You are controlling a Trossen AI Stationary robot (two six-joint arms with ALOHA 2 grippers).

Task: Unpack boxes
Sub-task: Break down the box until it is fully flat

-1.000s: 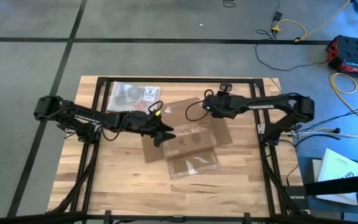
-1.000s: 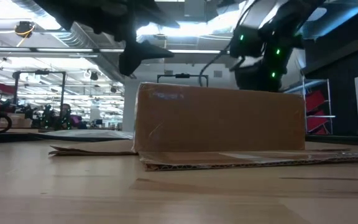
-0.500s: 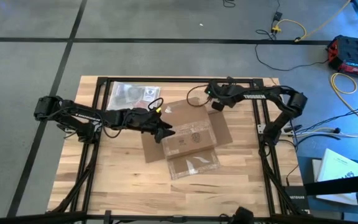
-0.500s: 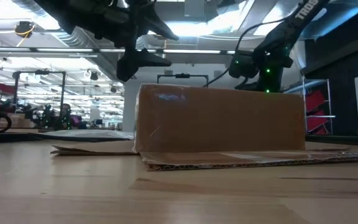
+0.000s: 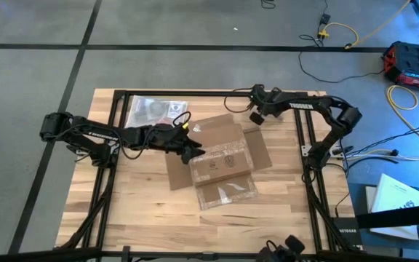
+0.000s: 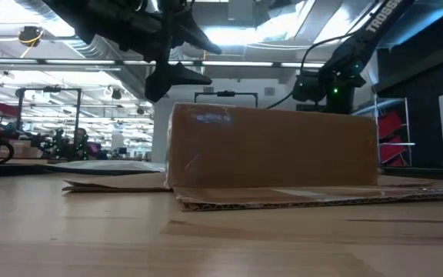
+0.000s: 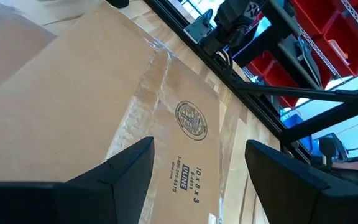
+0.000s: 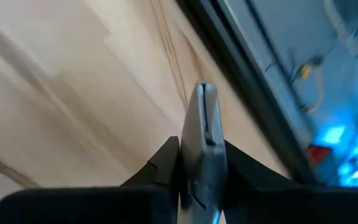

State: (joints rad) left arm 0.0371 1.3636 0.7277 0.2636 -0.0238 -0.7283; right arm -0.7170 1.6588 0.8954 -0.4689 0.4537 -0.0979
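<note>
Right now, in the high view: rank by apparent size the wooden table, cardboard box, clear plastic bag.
1. wooden table, largest by far.
2. cardboard box with its flaps spread, mid-table.
3. clear plastic bag at the far left corner, smallest; the left arm covers part of its near edge, so its full extent is unsure.

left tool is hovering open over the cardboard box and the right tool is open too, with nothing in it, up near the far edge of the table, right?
Not quite. The right tool is not open and empty: the right wrist view shows it shut on a thin silvery blade. The rest holds: the left tool hovers open over the cardboard box, and the right one sits near the table's far edge.
</note>
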